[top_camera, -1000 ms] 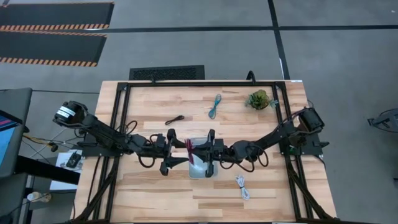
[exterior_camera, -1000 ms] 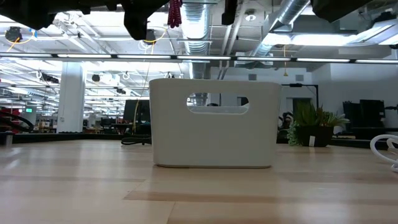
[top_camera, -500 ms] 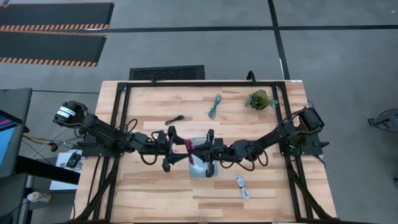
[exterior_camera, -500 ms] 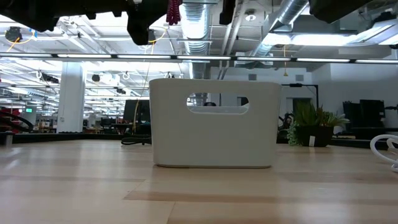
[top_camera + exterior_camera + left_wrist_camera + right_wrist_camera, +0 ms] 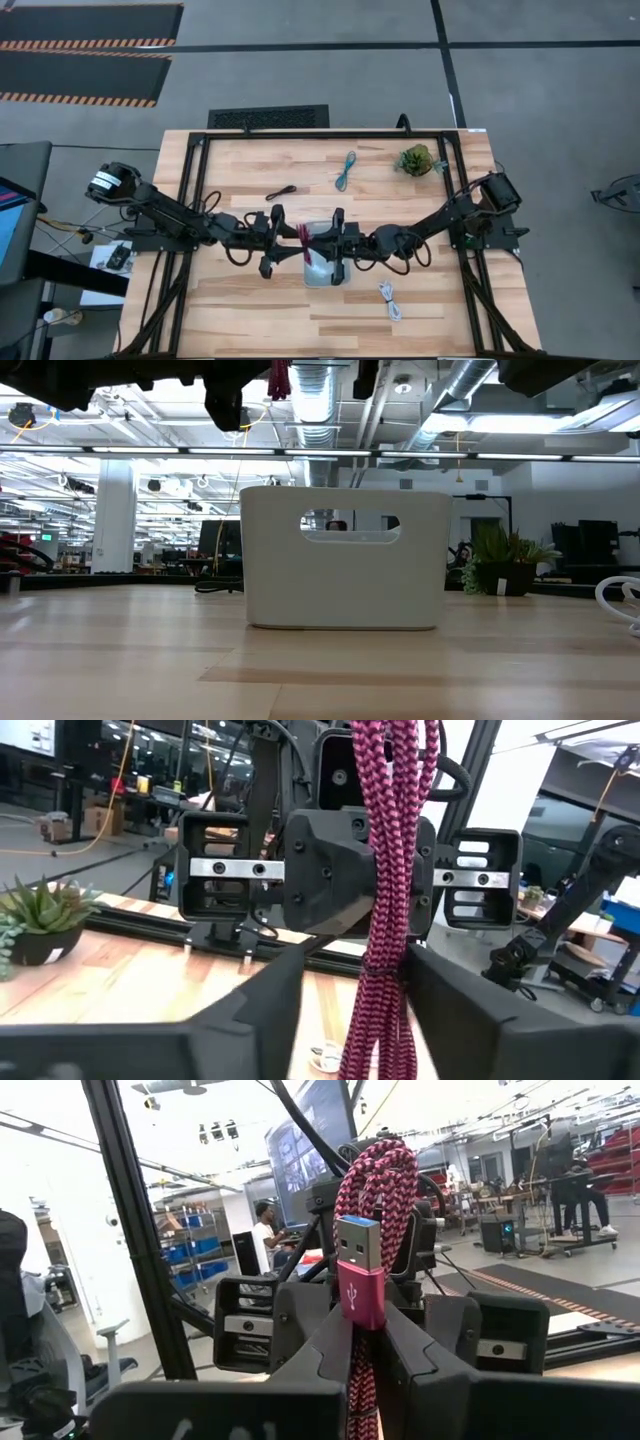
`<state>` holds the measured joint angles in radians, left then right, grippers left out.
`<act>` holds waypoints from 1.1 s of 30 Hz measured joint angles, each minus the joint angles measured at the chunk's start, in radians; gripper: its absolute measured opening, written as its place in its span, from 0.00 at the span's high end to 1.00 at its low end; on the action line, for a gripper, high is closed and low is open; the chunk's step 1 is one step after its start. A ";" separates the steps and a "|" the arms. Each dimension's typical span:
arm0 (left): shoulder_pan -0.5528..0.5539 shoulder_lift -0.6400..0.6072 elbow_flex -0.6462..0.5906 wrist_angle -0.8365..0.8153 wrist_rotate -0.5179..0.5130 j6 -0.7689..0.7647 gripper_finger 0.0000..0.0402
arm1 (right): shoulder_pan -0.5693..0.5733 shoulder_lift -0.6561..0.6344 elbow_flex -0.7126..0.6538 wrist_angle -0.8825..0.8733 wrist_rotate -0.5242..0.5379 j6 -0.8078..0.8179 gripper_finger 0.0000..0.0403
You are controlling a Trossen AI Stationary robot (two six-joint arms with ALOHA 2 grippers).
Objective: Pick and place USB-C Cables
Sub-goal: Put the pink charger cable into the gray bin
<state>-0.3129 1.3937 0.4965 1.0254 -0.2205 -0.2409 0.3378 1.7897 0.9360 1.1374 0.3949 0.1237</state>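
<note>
The dark red USB-C cable (image 5: 303,238) is a coiled bundle held upright in the air above the pale grey tray (image 5: 322,275). My right gripper (image 5: 362,1335) reaches in from the table's right and is shut on it. My left gripper (image 5: 350,1010) faces it from the left, open. Its fingers stand on either side of the hanging bundle (image 5: 385,870), with a gap still showing on one side. On the table lie a black cable (image 5: 283,192), a teal cable (image 5: 346,170) and a white cable (image 5: 389,298). My right gripper pinches the coiled bundle between its two fingers, just below the maroon USB plug (image 5: 360,1285). The fingers come level from the table's right side and lie across the strands. The bundle stands upright, its loop above the fingers and its rest hanging below, clear of the tray.
The tray (image 5: 340,560) stands on the near middle of the table, right under both grippers. A small green plant (image 5: 415,160) sits at the far right. A black frame runs around the table's edges.
</note>
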 joint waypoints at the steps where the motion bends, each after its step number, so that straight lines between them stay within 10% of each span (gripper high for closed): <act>1: 0.003 0.000 0.000 -0.003 0.000 0.000 0.66 | 0.000 0.000 0.000 -0.001 0.001 0.000 0.92; 9: 0.010 -0.001 0.000 -0.022 0.009 0.016 0.97 | -0.006 0.000 0.000 -0.012 0.007 0.025 0.90; 33: -0.001 -0.001 0.001 -0.115 -0.132 -0.019 0.99 | -0.013 -0.066 -0.001 -0.195 0.078 -0.027 0.67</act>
<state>-0.3135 1.3926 0.4976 0.9100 -0.3525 -0.2601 0.3252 1.7234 0.9348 0.9426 0.4724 0.0963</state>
